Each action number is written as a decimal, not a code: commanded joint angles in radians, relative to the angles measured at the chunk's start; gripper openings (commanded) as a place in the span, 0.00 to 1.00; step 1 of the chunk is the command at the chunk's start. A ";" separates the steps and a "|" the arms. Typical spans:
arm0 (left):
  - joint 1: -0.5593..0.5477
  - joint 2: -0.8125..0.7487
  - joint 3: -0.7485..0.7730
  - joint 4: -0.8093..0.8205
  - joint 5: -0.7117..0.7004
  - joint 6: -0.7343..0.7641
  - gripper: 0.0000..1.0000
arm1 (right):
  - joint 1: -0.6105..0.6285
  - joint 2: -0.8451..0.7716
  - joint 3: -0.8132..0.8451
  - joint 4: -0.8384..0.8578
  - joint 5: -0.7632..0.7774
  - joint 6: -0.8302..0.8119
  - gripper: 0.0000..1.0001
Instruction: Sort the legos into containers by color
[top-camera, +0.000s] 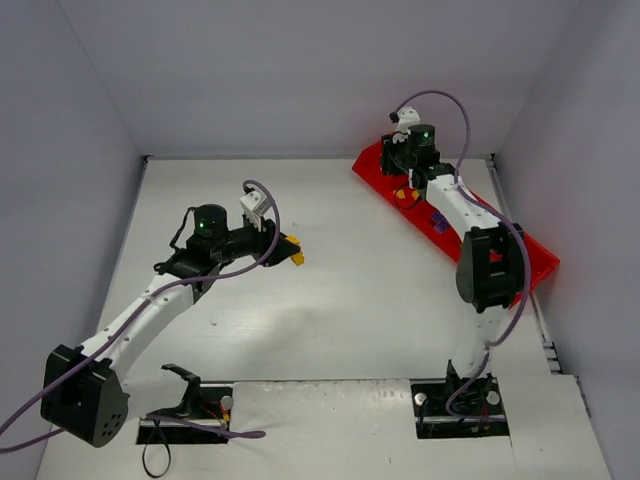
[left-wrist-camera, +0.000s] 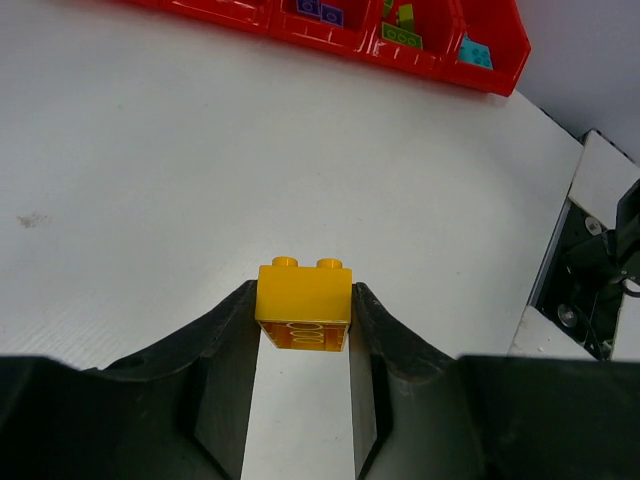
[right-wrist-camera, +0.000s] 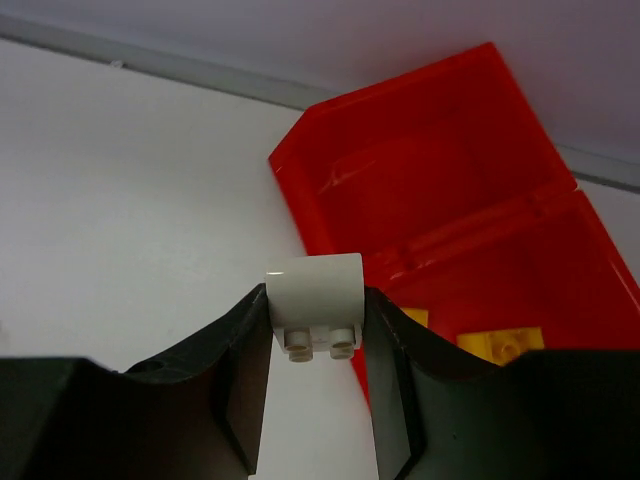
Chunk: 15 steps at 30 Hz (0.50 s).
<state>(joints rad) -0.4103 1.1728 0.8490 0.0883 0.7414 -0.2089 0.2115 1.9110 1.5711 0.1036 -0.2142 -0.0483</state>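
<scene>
My left gripper (left-wrist-camera: 304, 300) is shut on an orange-yellow lego (left-wrist-camera: 304, 305) and holds it above the white table, left of centre in the top view (top-camera: 295, 252). My right gripper (right-wrist-camera: 315, 305) is shut on a white lego (right-wrist-camera: 314, 300) at the far end of the red tray (right-wrist-camera: 400, 190). The end compartment under it looks empty. The compartment beside it holds yellow legos (right-wrist-camera: 500, 343). In the left wrist view the tray (left-wrist-camera: 500, 75) holds purple (left-wrist-camera: 320, 12), lime green (left-wrist-camera: 400, 30) and cyan (left-wrist-camera: 475, 52) legos in separate compartments.
The tray (top-camera: 535, 262) runs diagonally along the right side of the table. Grey walls enclose the table. A raised white board (top-camera: 330, 425) with the arm bases lies at the near edge.
</scene>
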 joint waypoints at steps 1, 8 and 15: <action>-0.008 -0.074 0.013 0.108 -0.063 -0.089 0.11 | -0.012 0.089 0.130 0.175 0.081 0.004 0.00; -0.022 -0.107 -0.024 0.091 -0.096 -0.135 0.11 | -0.021 0.328 0.366 0.240 0.062 -0.022 0.05; -0.054 -0.105 -0.039 0.079 -0.148 -0.141 0.11 | -0.035 0.471 0.527 0.237 0.055 0.030 0.56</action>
<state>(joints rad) -0.4549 1.0790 0.7910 0.1059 0.6220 -0.3283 0.1886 2.4016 2.0224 0.2443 -0.1638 -0.0410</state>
